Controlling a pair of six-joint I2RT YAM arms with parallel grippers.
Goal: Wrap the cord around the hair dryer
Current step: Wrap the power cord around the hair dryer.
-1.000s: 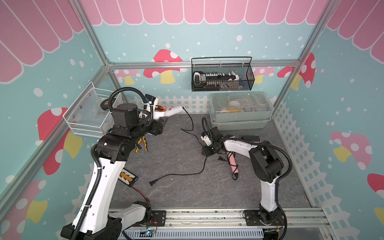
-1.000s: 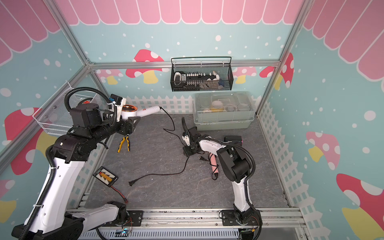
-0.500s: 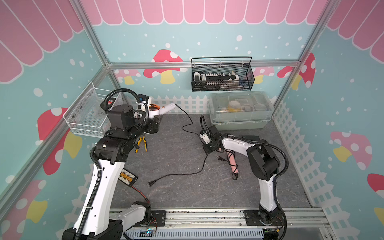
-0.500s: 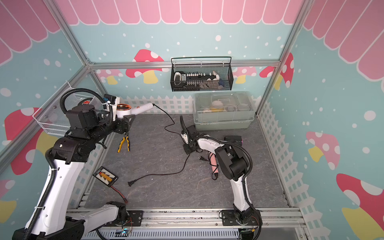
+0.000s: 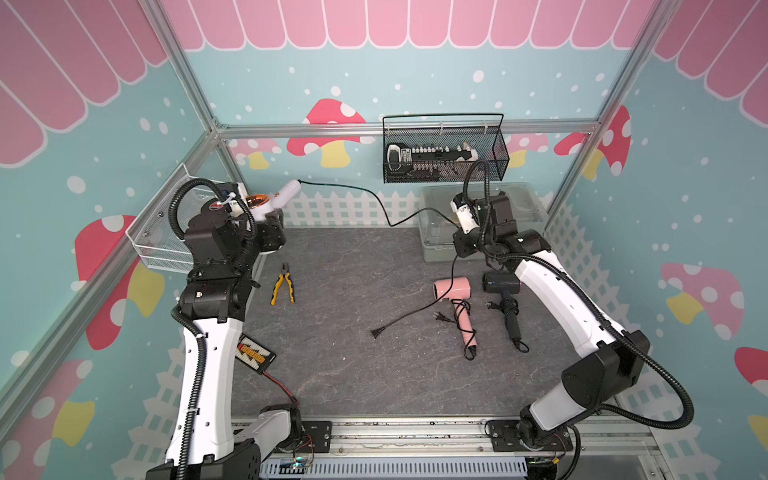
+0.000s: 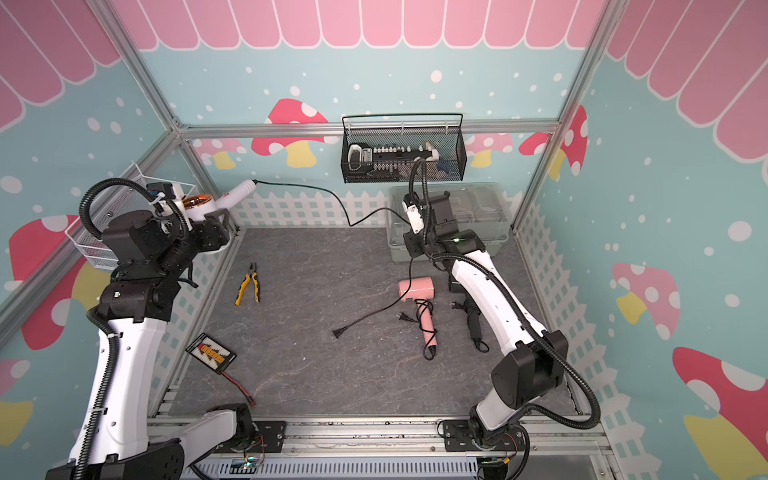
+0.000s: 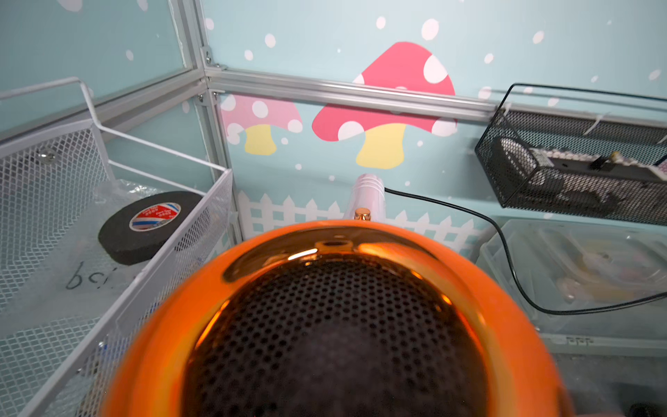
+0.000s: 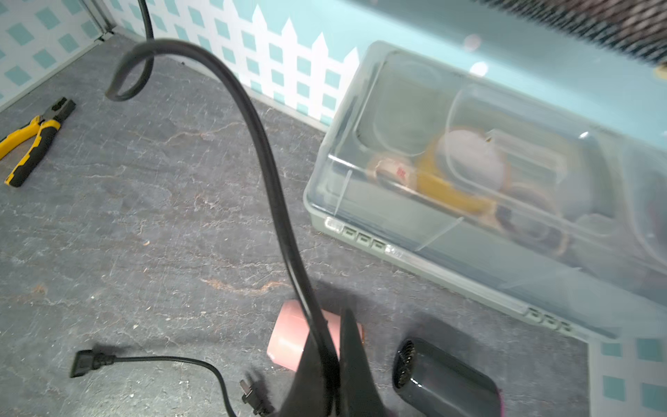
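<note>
Holding hand: the white hair dryer (image 5: 266, 203) is clasped around its barrel by the left gripper (image 5: 270, 226) and kept lifted clear of the mat (image 5: 353, 374).
Left wrist view: the near field is filled by the dryer's orange rear rim and black grille (image 7: 335, 325), so the finger spread cannot be judged there.
Handle: the white handle (image 7: 366, 195) is pointed away from the left gripper, toward the back wall.
Cord: the black cord (image 5: 353, 191) is led out of the handle's end, hung free of the hair dryer's body, sagged through the air and carried across to the right gripper (image 5: 460, 248).
Pinching hand: the right gripper is closed tight on the cord. In the right wrist view the cord is seen passing between the dark fingertips (image 8: 355, 361) and arching up away from them.
Loose end: below the right gripper the cord is dropped to the mat and trailed to the plug (image 5: 376, 332), which is laid flat, well apart from both grippers.
Under the right gripper: a pink dryer (image 5: 453, 289) and a dark dryer (image 5: 500, 284) are laid side by side on the mat, each with its own cord gathered at the handle.
Behind the right gripper: a clear lidded box (image 5: 528, 208) is set against the back wall, with a black mesh basket (image 5: 444, 174) hung above it.
Beside the left gripper: a white mesh basket (image 5: 158, 249) is mounted on the side wall, and a black tape roll (image 7: 151, 224) is kept inside it.
Below the left gripper: yellow-handled pliers (image 5: 283, 286) are laid on the mat.
</note>
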